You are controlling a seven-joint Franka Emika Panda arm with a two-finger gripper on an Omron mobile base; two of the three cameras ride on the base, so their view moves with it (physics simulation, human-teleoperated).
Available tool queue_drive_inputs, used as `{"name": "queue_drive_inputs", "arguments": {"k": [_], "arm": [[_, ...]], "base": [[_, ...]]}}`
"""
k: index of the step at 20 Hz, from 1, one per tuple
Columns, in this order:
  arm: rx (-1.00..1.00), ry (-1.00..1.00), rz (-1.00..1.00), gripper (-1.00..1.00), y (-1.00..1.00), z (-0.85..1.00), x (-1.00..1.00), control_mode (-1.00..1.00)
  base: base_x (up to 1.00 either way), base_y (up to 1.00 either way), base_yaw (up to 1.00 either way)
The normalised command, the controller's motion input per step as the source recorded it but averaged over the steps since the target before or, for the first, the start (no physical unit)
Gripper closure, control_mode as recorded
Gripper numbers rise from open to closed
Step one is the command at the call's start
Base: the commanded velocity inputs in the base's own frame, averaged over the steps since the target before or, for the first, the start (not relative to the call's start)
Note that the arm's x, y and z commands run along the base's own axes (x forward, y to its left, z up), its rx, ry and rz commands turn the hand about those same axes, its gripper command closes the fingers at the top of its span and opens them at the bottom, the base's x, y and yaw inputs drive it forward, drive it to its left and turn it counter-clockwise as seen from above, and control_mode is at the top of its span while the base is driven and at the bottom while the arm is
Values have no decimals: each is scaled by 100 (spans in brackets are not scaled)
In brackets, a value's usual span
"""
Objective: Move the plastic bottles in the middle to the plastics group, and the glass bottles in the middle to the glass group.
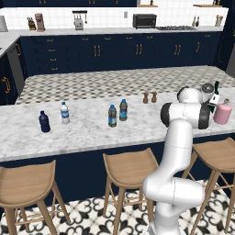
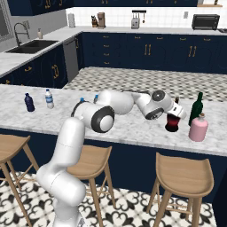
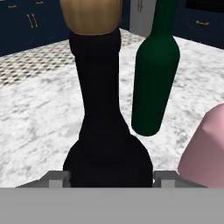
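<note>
The dark glass bottle [image 2: 172,123] with a red label band stands on the marble counter [image 2: 133,131] just left of the glass group: a tall green bottle [image 2: 196,108] and a squat pink bottle [image 2: 198,128]. My gripper [image 3: 107,179] is open around it; in the hand view the dark bottle [image 3: 107,131] rises between the two tips, which sit close to its sides. Beyond it are the green bottle [image 3: 155,74] and the pink bottle [image 3: 205,153]. Two grey-tinted plastic bottles [image 1: 112,116] [image 1: 123,110] stand mid-counter. The navy bottle [image 1: 44,122] and white-capped water bottle [image 1: 64,113] stand far left.
Two small wooden shakers [image 1: 146,97] [image 1: 154,97] stand behind the middle of the counter. Wooden stools [image 1: 128,167] line the near side of the island. My arm stretches across the counter from the middle toward the right end.
</note>
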Motion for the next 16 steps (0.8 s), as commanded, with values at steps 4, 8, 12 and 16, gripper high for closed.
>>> {"name": "queue_drive_inputs", "arguments": {"k": [4,8,12,16], "arm": [[-4,0,0,-100,0,11,0,-100],[-5,0,0,-100,1,26,0,-100],[-4,0,0,-100,14,30,-10,-100],[-1,0,0,-100,35,22,-49,-100]], "base": [[0,0,0],[0,0,0],[0,0,0],[0,0,0]]}}
